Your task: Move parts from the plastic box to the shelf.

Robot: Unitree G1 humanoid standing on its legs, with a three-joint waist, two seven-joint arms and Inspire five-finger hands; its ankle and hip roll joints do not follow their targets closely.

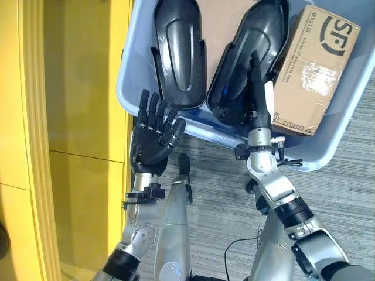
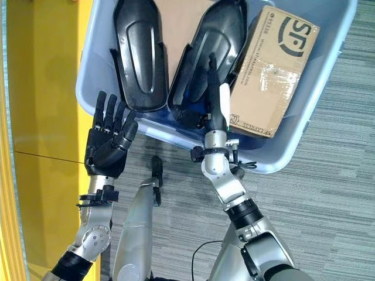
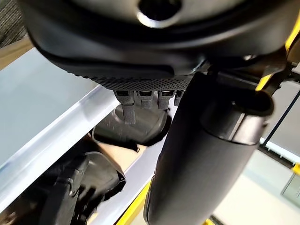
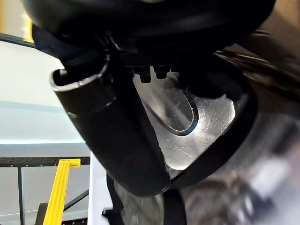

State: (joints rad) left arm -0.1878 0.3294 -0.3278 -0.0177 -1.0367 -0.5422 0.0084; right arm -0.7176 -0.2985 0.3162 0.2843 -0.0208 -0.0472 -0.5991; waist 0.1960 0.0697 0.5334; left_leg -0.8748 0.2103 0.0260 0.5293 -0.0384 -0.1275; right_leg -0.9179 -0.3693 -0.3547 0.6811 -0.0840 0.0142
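Note:
A light blue plastic box [image 1: 309, 158] on the floor holds two long black shell-shaped parts side by side. The left part [image 1: 179, 52] lies near the box's left wall and the right part [image 1: 258, 35] next to a cardboard carton. My right hand [image 1: 258, 93] reaches over the box's near rim with straight fingers lying along the right part [image 4: 187, 122], open, its black thumb beside it. Just outside the near left corner of the box, my left hand [image 1: 153, 137] is held up open and empty, fingers straight. The left part [image 3: 131, 126] shows past its fingers.
A brown cardboard carton [image 1: 316, 64] fills the right side of the box. A yellow panelled structure [image 1: 76, 117] runs along the left, close to the left hand. Grey carpet [image 1: 345, 199] lies in front and to the right.

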